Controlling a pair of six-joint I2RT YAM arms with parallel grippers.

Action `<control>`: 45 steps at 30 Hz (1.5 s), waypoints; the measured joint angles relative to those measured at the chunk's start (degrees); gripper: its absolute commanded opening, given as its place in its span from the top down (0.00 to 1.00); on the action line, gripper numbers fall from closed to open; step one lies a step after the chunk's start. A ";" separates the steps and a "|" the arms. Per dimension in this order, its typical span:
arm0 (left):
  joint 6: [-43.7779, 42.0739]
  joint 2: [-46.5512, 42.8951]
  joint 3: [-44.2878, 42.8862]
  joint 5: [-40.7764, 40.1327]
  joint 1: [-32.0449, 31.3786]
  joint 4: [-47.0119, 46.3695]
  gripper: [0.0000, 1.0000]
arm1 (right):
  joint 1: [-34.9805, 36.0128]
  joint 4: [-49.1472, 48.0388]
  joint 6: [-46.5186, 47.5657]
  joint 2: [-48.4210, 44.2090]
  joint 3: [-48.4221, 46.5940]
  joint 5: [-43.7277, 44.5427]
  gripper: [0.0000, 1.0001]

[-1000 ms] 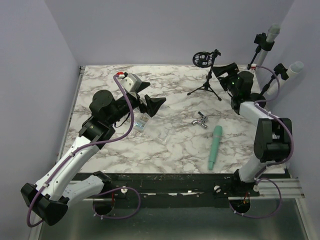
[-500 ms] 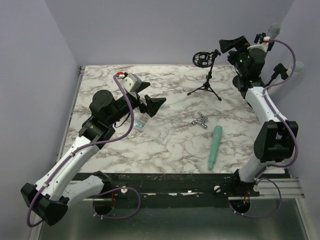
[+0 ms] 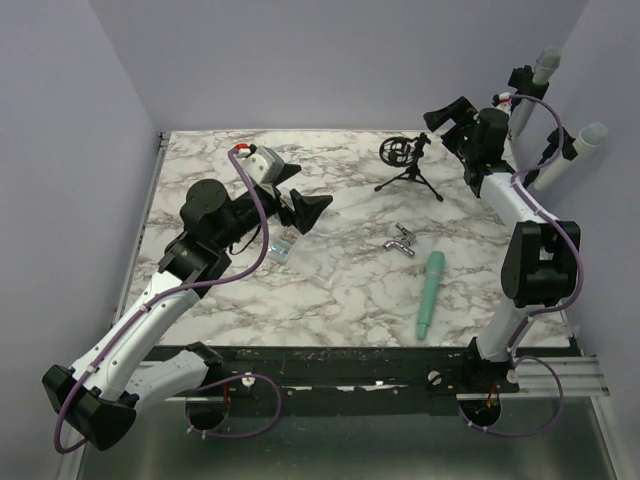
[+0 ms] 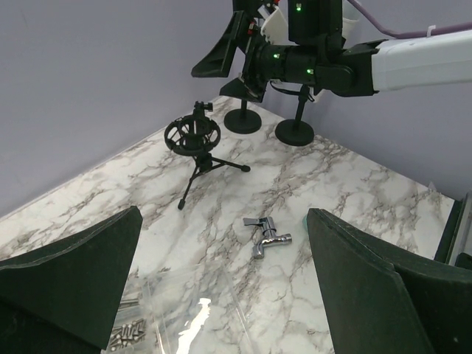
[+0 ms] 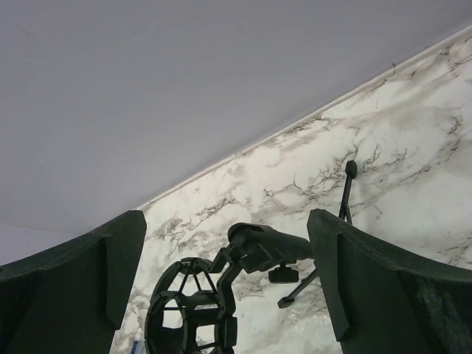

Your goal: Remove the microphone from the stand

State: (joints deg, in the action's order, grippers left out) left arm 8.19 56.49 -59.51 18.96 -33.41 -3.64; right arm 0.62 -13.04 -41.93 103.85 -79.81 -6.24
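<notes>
The teal microphone (image 3: 430,293) lies flat on the marble table, right of centre, apart from the stand. The black tripod stand (image 3: 410,168) with its empty ring-shaped shock mount (image 3: 396,150) stands at the back; it also shows in the left wrist view (image 4: 195,147) and, close up, in the right wrist view (image 5: 265,247). My right gripper (image 3: 446,114) is open, just above and right of the stand's top, holding nothing (image 5: 225,221). My left gripper (image 3: 300,205) is open and empty over the table's left middle (image 4: 221,221).
A chrome tap (image 3: 402,240) lies mid-table, also in the left wrist view (image 4: 264,232). A clear box of screws (image 3: 281,245) lies under my left gripper. Two more stands with pale tubes (image 3: 545,70) (image 3: 588,138) stand at the back right edge.
My right gripper rose from right of the stand, then came down beside the stand's top. The shock mount now sits lower than before. The left arm has not moved.
</notes>
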 measured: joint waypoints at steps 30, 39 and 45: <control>1.01 0.59 0.00 1.38 0.00 0.00 0.02 | 3.28 7.76 19.08 -3.50 13.57 11.04 0.28; 1.44 0.66 0.00 1.90 0.00 0.00 0.02 | 3.28 4.83 22.91 7.76 6.78 2.45 0.44; 1.53 0.74 0.00 2.21 0.02 -0.02 0.02 | 3.30 3.21 24.09 14.45 0.09 -1.01 0.46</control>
State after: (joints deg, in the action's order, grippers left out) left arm 9.72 57.23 -59.51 21.17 -33.39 -3.66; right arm 3.92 -9.82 -17.85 118.30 -79.72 -7.25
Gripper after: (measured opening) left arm 0.978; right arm 0.539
